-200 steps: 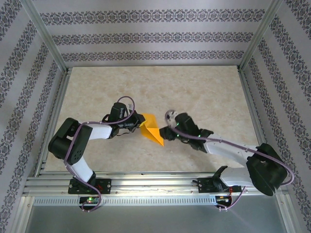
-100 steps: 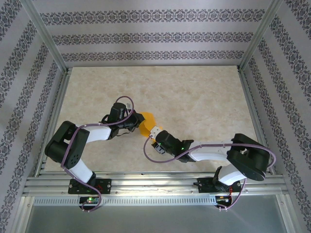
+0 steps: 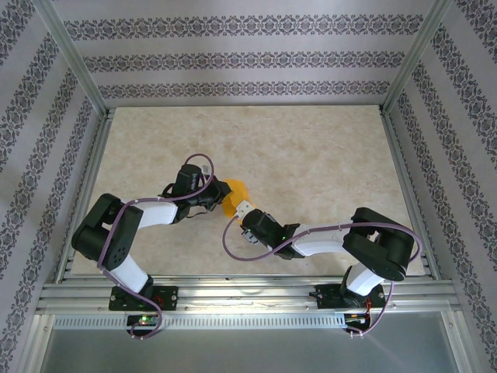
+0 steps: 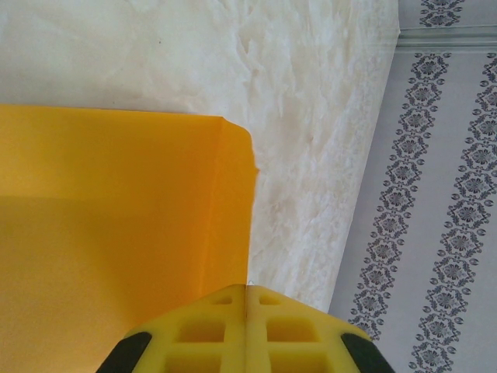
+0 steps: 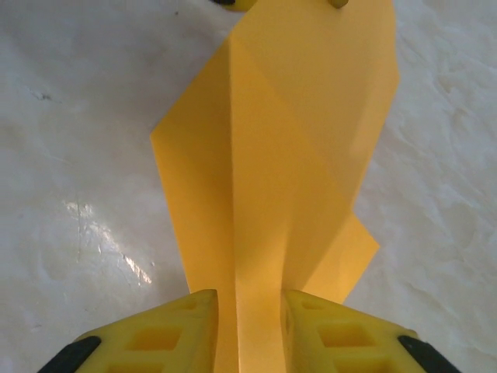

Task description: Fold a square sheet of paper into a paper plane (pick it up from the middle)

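Though elbow-bent, right pincer (image 5: pixel 248 301) astride paper (image 5: pixel 279 148).

Worktop (image 3: pixel 311 148): pale marbled beige, soft glare. Alu rail (image 3: pixel 248 291) along near edge. Folded orange sheet (image 3: pixel 233 193) beyond rail, abt mid-width; contact w/ worktop unclear.

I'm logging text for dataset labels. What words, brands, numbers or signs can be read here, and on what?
None can be read.
The orange paper is plain on every face shown.
The wallpaper carries ornament only, no letters.
Any marking on the arm bases is too small to tell.
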Motion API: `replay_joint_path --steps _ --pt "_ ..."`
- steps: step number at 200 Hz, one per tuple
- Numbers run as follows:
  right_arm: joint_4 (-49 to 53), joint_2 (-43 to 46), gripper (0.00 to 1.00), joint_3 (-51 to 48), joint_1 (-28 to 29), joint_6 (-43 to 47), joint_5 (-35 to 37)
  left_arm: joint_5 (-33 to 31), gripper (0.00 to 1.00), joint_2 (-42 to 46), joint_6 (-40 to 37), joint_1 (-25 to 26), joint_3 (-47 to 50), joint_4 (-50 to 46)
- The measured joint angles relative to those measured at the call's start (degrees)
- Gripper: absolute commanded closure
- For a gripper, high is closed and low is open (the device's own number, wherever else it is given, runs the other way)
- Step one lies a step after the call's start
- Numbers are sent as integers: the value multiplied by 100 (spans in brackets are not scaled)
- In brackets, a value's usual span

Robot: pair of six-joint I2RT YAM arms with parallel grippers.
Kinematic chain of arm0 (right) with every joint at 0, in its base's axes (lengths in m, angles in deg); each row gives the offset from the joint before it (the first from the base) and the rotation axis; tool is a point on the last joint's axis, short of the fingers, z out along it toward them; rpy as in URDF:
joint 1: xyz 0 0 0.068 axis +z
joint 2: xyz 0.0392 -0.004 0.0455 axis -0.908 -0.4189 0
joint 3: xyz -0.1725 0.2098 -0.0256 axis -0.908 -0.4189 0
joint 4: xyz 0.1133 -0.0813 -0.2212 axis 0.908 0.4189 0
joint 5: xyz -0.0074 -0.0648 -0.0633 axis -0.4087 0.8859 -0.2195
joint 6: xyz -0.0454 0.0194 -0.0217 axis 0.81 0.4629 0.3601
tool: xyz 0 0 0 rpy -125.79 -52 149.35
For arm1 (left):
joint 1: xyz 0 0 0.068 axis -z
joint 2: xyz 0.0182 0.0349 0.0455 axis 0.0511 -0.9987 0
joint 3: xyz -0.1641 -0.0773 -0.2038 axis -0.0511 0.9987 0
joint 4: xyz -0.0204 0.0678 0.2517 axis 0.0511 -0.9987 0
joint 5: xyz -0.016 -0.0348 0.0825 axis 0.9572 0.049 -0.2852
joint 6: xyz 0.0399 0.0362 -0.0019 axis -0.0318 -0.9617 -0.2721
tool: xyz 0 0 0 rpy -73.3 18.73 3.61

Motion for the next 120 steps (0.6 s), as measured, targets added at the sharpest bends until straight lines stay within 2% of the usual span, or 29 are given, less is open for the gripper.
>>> replay_joint_path --steps 120 --pt "-142 -48 71 -164 -85 -282 -48 -2 96 0 -2 0 0 0"
